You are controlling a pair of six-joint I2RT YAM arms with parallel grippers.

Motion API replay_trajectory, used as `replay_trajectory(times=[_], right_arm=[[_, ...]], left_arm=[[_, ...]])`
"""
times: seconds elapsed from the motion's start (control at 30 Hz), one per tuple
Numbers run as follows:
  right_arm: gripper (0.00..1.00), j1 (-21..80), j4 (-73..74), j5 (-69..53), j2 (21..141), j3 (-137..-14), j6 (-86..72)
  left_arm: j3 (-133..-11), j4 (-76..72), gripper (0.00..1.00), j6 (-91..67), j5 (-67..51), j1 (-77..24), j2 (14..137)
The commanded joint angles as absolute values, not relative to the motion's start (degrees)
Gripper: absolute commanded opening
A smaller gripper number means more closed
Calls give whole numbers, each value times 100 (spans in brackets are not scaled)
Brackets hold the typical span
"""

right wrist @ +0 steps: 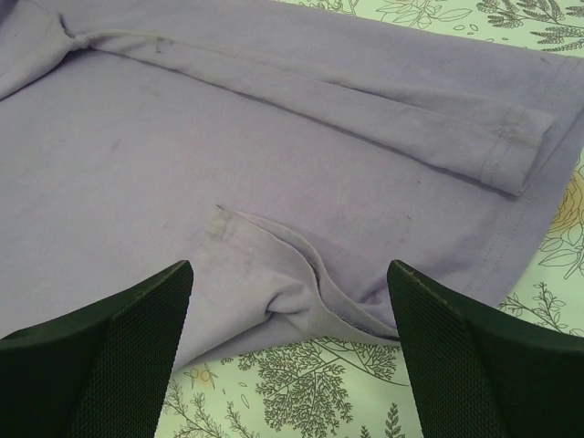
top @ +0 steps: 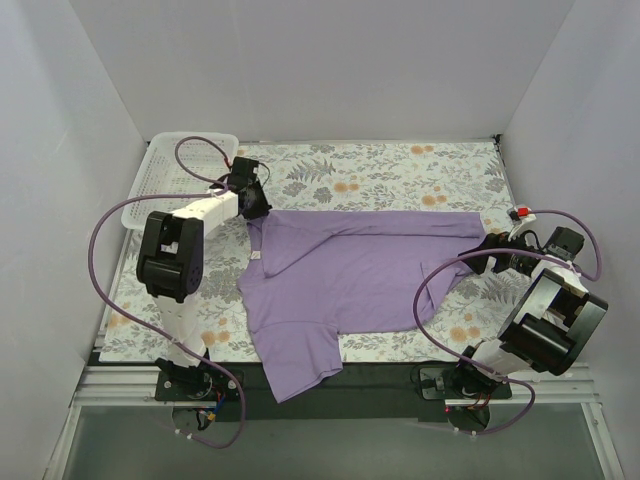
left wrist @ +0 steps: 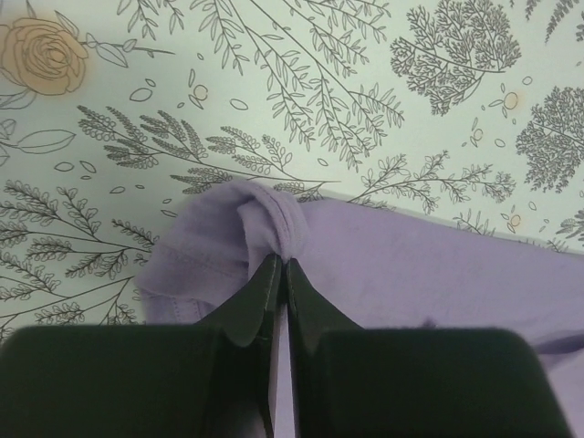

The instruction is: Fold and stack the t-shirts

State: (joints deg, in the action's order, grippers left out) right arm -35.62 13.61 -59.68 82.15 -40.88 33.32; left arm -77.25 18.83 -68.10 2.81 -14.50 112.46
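The purple t-shirt [top: 350,275] lies spread on the floral table cover [top: 400,165], roughly at the middle of the work area. It is partly folded: a long band of fabric runs across its far side, and one lobe extends toward the near edge, reaching onto the dark strip [top: 380,375] in front of the arm bases.

The far-left corner of the shirt is bunched into a small knot of cloth. The left gripper [top: 252,200] is at this corner. In the left wrist view, the fingers [left wrist: 265,292] are pressed together, with the gathered fabric [left wrist: 269,224] pinched between their tips. The rest of the shirt trails to the right across the printed cover [left wrist: 274,91].

The right gripper [top: 487,250] is positioned at the right edge of the shirt. In the right wrist view, its fingers [right wrist: 119,347] are spread wide apart and hold nothing. Between them lies a small turned-over flap [right wrist: 265,274] of the hem. Beyond the flap, a folded band with a stitched end [right wrist: 456,137] lies across the shirt body [right wrist: 137,155]. Whether the fingertips touch the fabric cannot be determined.

A white slotted basket [top: 165,170] sits at the far-left corner of the table, just beside the left arm. Purple cables [top: 100,260] loop from both arms.
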Motion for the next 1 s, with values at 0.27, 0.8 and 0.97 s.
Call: replay_trajectory(times=[0.27, 0.8, 0.97], right_arm=[[93, -3568, 1512, -6109, 8209, -4280, 3524], [93, -3568, 1635, -5933, 8253, -4307, 3709], [94, -3568, 1731, -5880, 8227, -4333, 3832]], left_arm=[[-7524, 2100, 0, -7093, 861, -1231, 10573], [-7752, 2399, 23, -7058, 660, -914, 10722], [-7822, 2382, 40, -6926, 142, -905, 10547]])
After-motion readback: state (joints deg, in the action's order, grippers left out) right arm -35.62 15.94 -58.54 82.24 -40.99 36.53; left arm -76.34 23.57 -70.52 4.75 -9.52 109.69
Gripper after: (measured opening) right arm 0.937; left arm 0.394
